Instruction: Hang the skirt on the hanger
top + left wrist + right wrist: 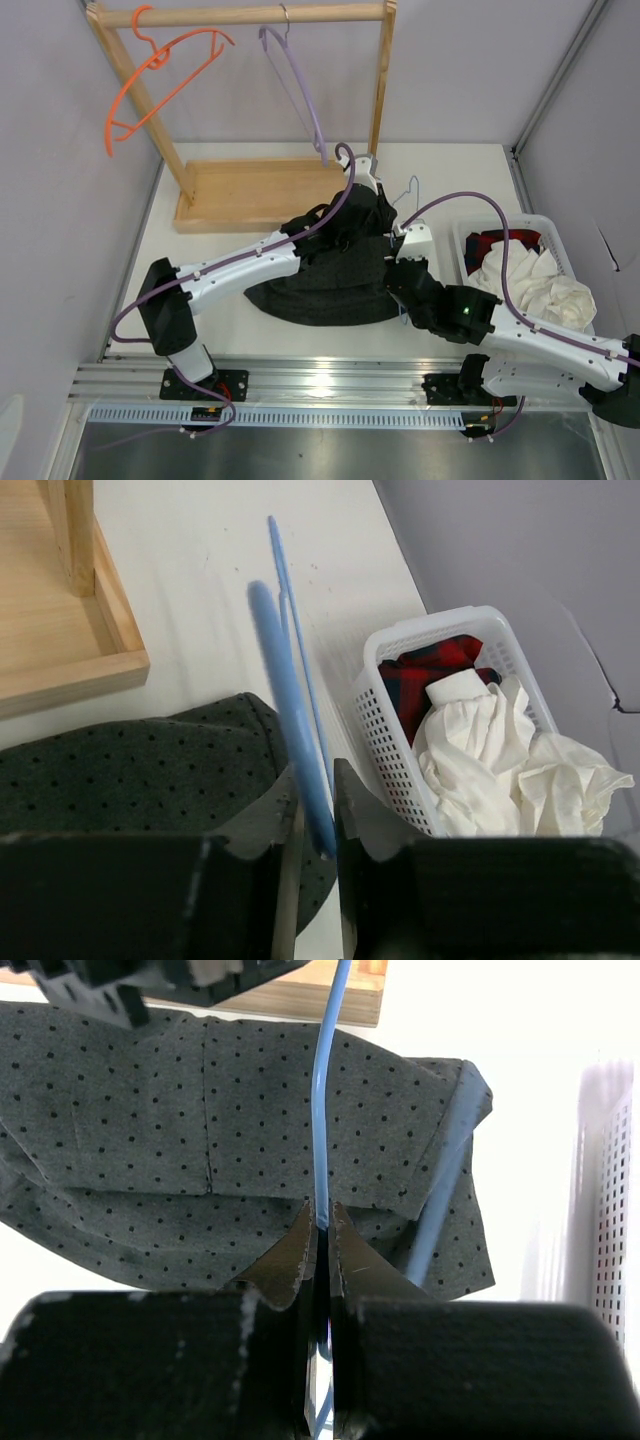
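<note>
The right gripper (pixel 320 1222), at the lower centre of its wrist view, is clamped on the thin light-blue wire hanger (pixel 322 1080). The wire runs straight up from its fingertips across the dark charcoal-grey dotted fabric skirt (pixel 150 1110). This looks like an anchoring hold, pinning the frame so that cloth can be worked over it.

The left gripper (pixel 316 770), at the bottom centre of its own view, has its fingers drawn in close on either side of the same blue wire. Whether they actually pinch it I cannot tell (the wire is blurred there). A second hold on the wire would stop the frame swinging, I judge.

The skirt lies spread on the white table (pixel 200 580), filling the centre of the overhead view. The hanger is held up in the air above it, so the skirt is not yet properly on the hanger.

The white plastic lattice basket (pixel 440 620), at the right of the left wrist view, holds a crumpled white cloth (pixel 500 760). Behind that lies a dark red cloth (pixel 440 665). Both are bunched inside the walls and play no part here.
</note>
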